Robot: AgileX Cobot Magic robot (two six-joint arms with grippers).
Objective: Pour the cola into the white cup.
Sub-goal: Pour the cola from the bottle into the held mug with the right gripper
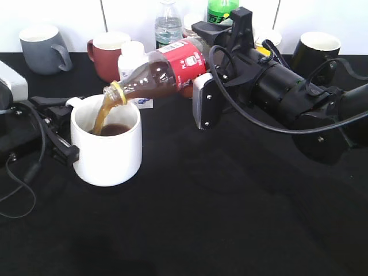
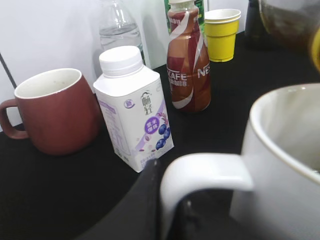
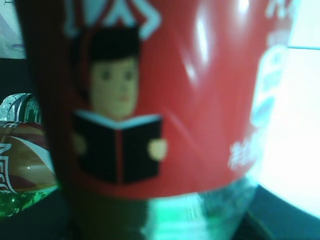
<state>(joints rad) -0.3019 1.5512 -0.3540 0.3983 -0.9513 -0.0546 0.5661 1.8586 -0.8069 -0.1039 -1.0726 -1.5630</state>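
My right gripper (image 1: pixel 198 86) is shut on the cola bottle (image 1: pixel 164 72), which has a red label and a yellow neck ring. The bottle is tilted mouth-down to the left, and brown cola streams from it into the white cup (image 1: pixel 109 155). The cup is held above the black table and holds some cola. My left gripper (image 1: pixel 60 129) is shut on the cup's handle (image 2: pixel 200 172). In the right wrist view the red label (image 3: pixel 150 90) fills the frame and hides the jaws.
Along the back stand a grey mug (image 1: pixel 43 49), a maroon mug (image 1: pixel 106 54), a white milk carton (image 2: pixel 132 112), a Nescafe bottle (image 2: pixel 187 65), a water bottle (image 1: pixel 168 26), a green bottle (image 1: pixel 221 10), yellow paper cups (image 2: pixel 221 35) and a black mug (image 1: pixel 316 52).
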